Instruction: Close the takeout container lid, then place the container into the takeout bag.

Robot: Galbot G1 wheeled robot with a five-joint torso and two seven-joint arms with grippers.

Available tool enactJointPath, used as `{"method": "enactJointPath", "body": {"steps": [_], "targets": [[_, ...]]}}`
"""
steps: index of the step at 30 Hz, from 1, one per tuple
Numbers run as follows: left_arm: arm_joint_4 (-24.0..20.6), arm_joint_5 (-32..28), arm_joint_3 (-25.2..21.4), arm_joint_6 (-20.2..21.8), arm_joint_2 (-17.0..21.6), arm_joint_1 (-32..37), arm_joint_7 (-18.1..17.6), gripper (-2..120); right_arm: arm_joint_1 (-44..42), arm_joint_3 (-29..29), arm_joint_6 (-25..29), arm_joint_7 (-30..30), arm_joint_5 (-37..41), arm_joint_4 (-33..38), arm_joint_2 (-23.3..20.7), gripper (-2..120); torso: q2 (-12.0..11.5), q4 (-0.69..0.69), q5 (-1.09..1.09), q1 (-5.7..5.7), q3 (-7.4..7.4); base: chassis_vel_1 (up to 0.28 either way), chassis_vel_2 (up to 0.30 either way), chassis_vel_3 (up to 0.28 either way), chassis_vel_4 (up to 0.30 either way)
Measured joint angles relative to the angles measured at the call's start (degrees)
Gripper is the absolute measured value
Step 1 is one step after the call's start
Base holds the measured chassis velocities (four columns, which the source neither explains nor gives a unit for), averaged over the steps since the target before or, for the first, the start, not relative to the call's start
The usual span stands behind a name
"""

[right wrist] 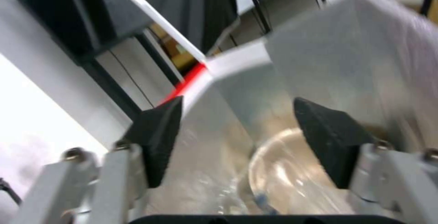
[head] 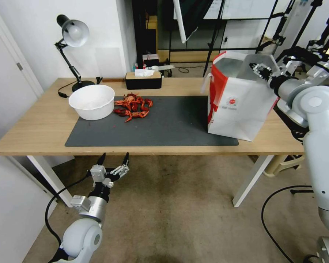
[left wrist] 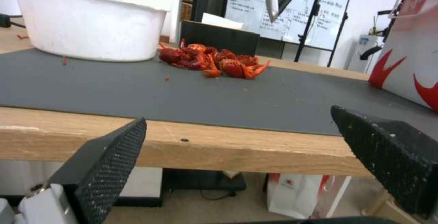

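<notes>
R gripper (head: pixel 255 68) hangs over the takeout bag (head: pixel 241 109) mouth, fingers spread w/ nothing between, a clear round-looking container (right wrist: pixel 292 179) blurred on the silver lining below; L gripper (head: pixel 113 161) waits open below the table (head: pixel 36 135) front edge.

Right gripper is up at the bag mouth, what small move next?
Probably lift the right gripper straight up, clear of the takeout bag. Its fingers are open over the silver lining, holding nothing, and a clear plastic item lies inside below.
</notes>
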Motion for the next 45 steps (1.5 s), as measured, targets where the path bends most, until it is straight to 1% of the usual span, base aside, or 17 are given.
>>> {"method": "enactJointPath", "body": {"steps": [2,4,5,6,9,14,17,18,21,27,33,34,38,39,42,43,45], "targets": [[-0.03,-0.04,-0.18,-0.03,-0.1,-0.05,0.1,100,-0.36,-0.15,1.4,-3.31,-2.22,1.39,-0.69,78,0.0,0.0,0.0,0.0,0.0,0.0,0.0,0.0,0.0],[-0.04,-0.08,-0.23,-0.06,-0.14,-0.08,0.12,100,-0.47,-0.2,1.65,-4.07,-2.67,1.76,-0.85,80,0.0,0.0,0.0,0.0,0.0,0.0,0.0,0.0,0.0],[-0.12,-0.5,-0.5,-0.32,-0.36,-0.28,0.45,100,-1.34,-0.54,3.41,-8.46,-5.29,4.2,-1.89,89,0.0,-0.01,-0.01,0.0,0.0,0.0,0.0,0.0,0.0],[-0.12,-0.5,-0.5,-0.32,-0.36,-0.28,0.45,100,-1.34,-0.54,3.41,-8.46,-5.29,4.2,-1.89,89,0.0,-0.01,-0.01,0.0,0.0,0.0,0.0,0.0,0.0],[-0.37,-0.42,-0.92,-0.59,-0.7,-0.24,0.79,100,-3.69,-1.3,6.08,-15.02,-10.01,9.23,-3.65,99,0.0,0.0,-0.02,0.0,0.0,0.0,0.0,0.0,0.0],[-0.51,0.13,-1.32,-1.21,-1.0,0.1,1.06,100,-7.56,-2.23,7.93,-18.98,-13.77,14.36,-4.76,100,0.0,0.0,0.0,0.0,-0.01,0.0,0.0,0.0,0.0],[-0.73,0.59,-1.6,-1.66,-1.27,0.43,1.11,100,-13.27,-3.02,9.51,-21.08,-18.35,18.86,-5.07,100,0.0,0.0,-0.01,0.0,-0.01,0.0,0.0,0.0,0.0],[-0.73,0.59,-1.6,-1.66,-1.27,0.43,1.11,100,-13.27,-3.02,9.51,-21.08,-18.35,18.86,-5.07,100,0.0,0.0,-0.01,0.0,-0.01,0.0,0.0,0.0,0.0],[-0.91,1.29,-1.84,-2.06,-1.37,0.78,1.1,100,-20.79,-3.93,11.32,-22.3,-24.94,22.19,-4.78,100,0.0,-0.02,0.01,-0.01,-0.01,0.0,0.0,0.0,0.0],[-0.91,2.72,-2.14,-2.61,-1.65,1.41,0.78,100,-28.65,-3.23,13.92,-22.9,-32.2,24.41,-3.74,100,0.0,0.0,-0.01,0.0,-0.01,0.0,0.0,0.0,0.0],[-0.68,4.02,-2.26,-3.34,-2.04,2.48,0.7,100,-40.39,-1.4,20.1,-23.29,-40.09,24.94,-0.39,100,0.0,-0.01,0.0,0.0,-0.01,0.0,0.0,0.0,0.0],[-0.68,4.02,-2.26,-3.34,-2.04,2.48,0.7,100,-40.39,-1.4,20.1,-23.29,-40.09,24.94,-0.39,100,0.0,-0.01,0.0,0.0,-0.01,0.0,0.0,0.0,0.0],[-0.23,4.69,-2.46,-4.45,-2.27,3.23,0.81,100,-49.51,-1.41,27.46,-22.25,-47.52,23.52,4.77,100,0.0,-0.01,-0.02,-0.01,-0.01,0.0,0.0,0.0,0.0],[-0.23,4.69,-2.46,-4.45,-2.27,3.23,0.81,100,-49.51,-1.41,27.46,-22.25,-47.52,23.52,4.77,100,0.0,-0.01,-0.02,-0.01,-0.01,0.0,0.0,0.0,0.0],[-0.05,5.18,-2.5,-4.95,-2.35,3.69,1.04,100,-53.71,-2.24,33.64,-20.88,-51.97,21.5,8.3,100,0.0,-0.01,-0.01,-0.01,-0.01,0.0,0.0,0.0,0.0],[-0.05,5.18,-2.5,-4.95,-2.35,3.69,1.04,100,-53.71,-2.24,33.64,-20.88,-51.97,21.5,8.3,100,0.0,-0.01,-0.01,-0.01,-0.01,0.0,0.0,0.0,0.0],[0.31,5.52,-2.52,-5.31,-2.4,3.78,1.16,100,-55.41,-2.82,36.75,-20.08,-53.39,20.36,10.16,100,0.0,-0.01,0.0,-0.01,-0.01,0.0,0.0,0.0,0.0]]}}
